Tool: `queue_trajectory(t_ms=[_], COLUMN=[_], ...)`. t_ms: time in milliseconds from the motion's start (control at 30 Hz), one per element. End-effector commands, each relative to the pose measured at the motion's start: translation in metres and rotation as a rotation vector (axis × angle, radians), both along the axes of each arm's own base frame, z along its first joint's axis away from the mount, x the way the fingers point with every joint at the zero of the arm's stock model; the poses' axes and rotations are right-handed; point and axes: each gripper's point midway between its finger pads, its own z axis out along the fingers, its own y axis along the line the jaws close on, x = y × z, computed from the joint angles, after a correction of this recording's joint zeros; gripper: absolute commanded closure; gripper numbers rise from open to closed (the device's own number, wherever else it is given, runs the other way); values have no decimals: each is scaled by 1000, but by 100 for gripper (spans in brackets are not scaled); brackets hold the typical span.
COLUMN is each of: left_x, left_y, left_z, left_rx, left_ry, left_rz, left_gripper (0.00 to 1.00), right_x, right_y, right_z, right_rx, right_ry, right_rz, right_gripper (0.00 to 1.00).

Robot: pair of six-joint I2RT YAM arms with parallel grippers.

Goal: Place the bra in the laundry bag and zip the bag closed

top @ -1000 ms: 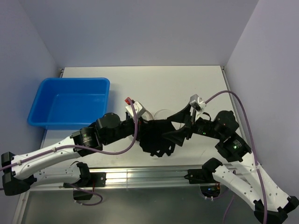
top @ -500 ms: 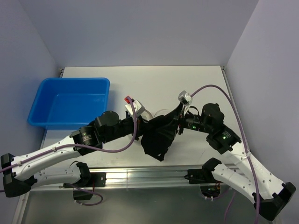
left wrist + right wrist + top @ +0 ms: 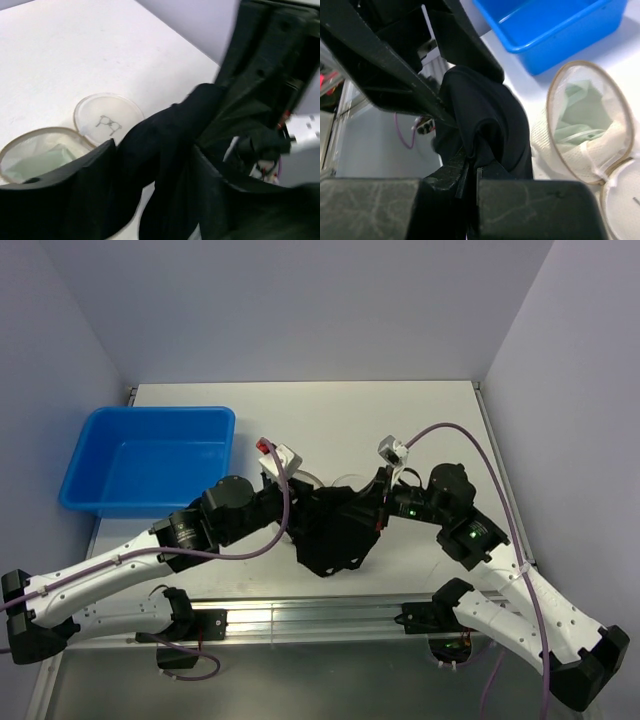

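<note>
Right hand has pinched cloth; laundry bag seemingly faces up.

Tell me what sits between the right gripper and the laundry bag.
A bunched black cloth, pinched in the right gripper, fills the stretch to the laundry bag; right wrist view.

The white surface carries a blue tub at ten o'clock. Near its middle lies the laundry bag, open, with its round lid flat beside it.

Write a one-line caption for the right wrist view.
Right gripper shut on the black cloth, beside the open laundry bag holding the pale cloth; blue tub behind.
</note>
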Motion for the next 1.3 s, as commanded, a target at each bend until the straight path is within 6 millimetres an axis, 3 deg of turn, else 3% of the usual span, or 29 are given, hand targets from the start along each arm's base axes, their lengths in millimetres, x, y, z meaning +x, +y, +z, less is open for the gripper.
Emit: queue_trajectory(t_ms=[0,100,233,267,367,400,533,733,900,1000,1133,1200,1267], left_x=[36,60,81,89,95,96,102,112,114,115,119,118,120], left_y=[22,53,98,112,128,129,124,101,91,87,86,82,82], left_z=[14,3,-16,-34,-56,-60,-89,-102,-100,-107,-116,-113,-113], left_rx=[-63,-101,-171,-173,-198,-203,-171,-163,-169,-157,-127,-149,-141], left_ry=[30,84,162,193,225,234,278,301,296,312,325,323,322], left_rz=[238,387,512,567,621,622,611,528,488,475,486,470,474], left_gripper=[32,27,31,32,33,33,33,34,34,37,48,55,67], right_x=[26,55,73,75,84,85,101,105,102,88,69,71,75], right_y=[-2,-12,-24,-26,-23,-22,-14,-15,-20,-21,-15,-15,-13], right_z=[36,62,99,108,111,116,102,88,67,68,73,66,56], right_rx=[98,140,188,199,184,179,111,36,22,48,84,76,62], right_ry=[-64,-82,-145,-169,-177,-198,-194,-227,-183,-192,-210,-201,-179], right_rz=[-144,-303,-418,-430,-437,-431,-423,-375,-345,-288,-190,-192,-186], right_gripper=[100,100,100,100,100,100,100,100,100,100,100,100,100])
